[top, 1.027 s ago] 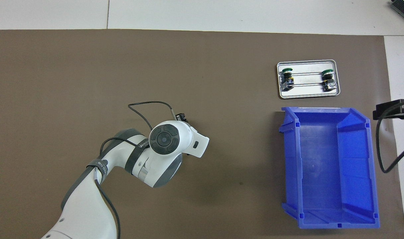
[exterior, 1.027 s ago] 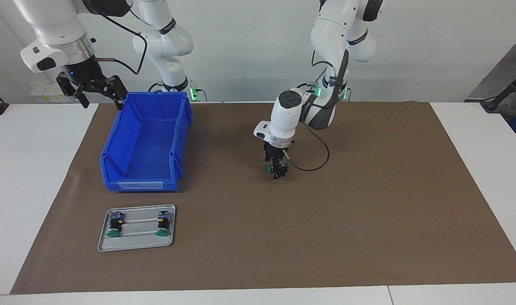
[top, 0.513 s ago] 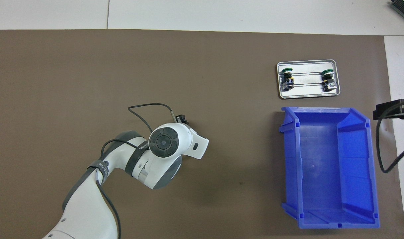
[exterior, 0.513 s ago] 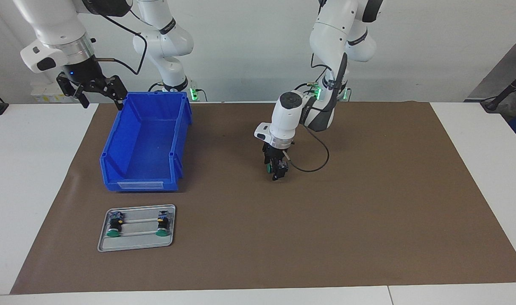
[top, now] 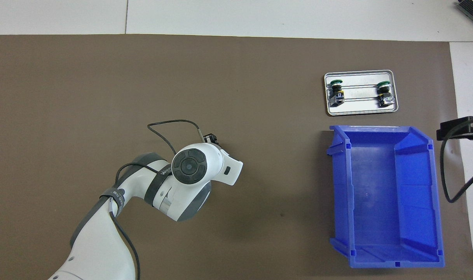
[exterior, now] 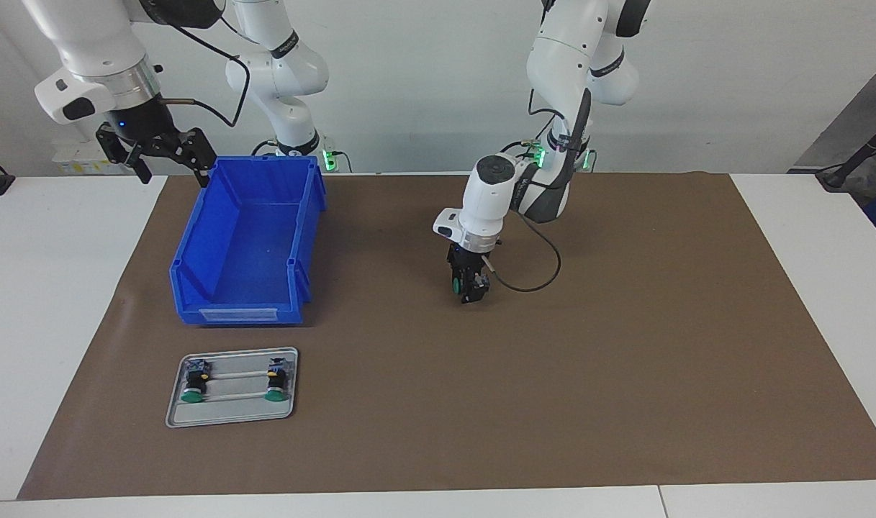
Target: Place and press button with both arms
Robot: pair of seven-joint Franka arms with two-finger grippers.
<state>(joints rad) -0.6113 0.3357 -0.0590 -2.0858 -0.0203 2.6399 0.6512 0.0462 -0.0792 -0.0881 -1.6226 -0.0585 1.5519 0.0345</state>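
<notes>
My left gripper had closed further on the button, low over mid-mat. My right gripper waited open beside the bin, held high.

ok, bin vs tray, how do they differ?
Bin is blue and deep; tray is grey and shallow. Tray holds two green-capped buttons, bin none. Bin sits nearer the robots than tray. Both lie on the mat at the right arm's end.
</notes>
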